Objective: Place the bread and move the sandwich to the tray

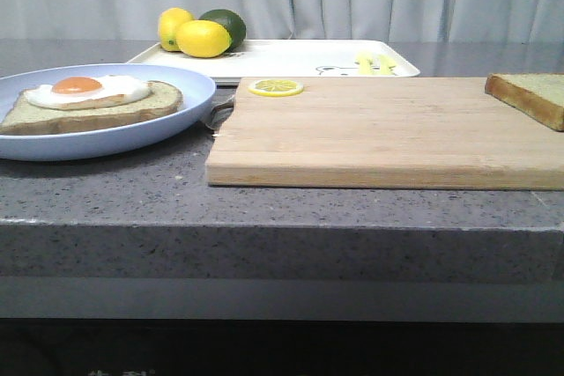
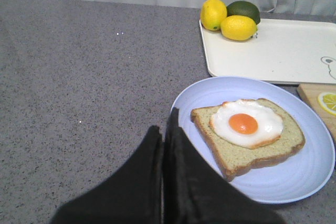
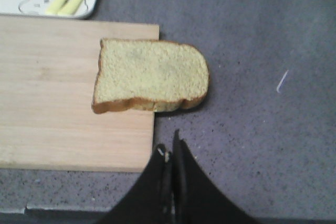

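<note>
A plain bread slice (image 3: 149,76) lies half on the wooden cutting board's right end and half over the counter; it also shows in the front view (image 1: 531,94). A slice topped with a fried egg (image 1: 92,101) lies on the round pale-blue plate (image 1: 185,121), also in the left wrist view (image 2: 247,135). The white tray (image 1: 291,57) lies at the back. My left gripper (image 2: 164,124) is shut and empty beside the plate's rim. My right gripper (image 3: 169,148) is shut and empty, short of the plain slice. Neither gripper shows in the front view.
The wooden cutting board (image 1: 379,129) lies mid-table with a lemon slice (image 1: 276,87) at its back left corner. Two lemons (image 1: 201,38) and a lime (image 1: 227,24) sit on the tray's far left corner. A curtain hangs behind. The counter's front edge is near.
</note>
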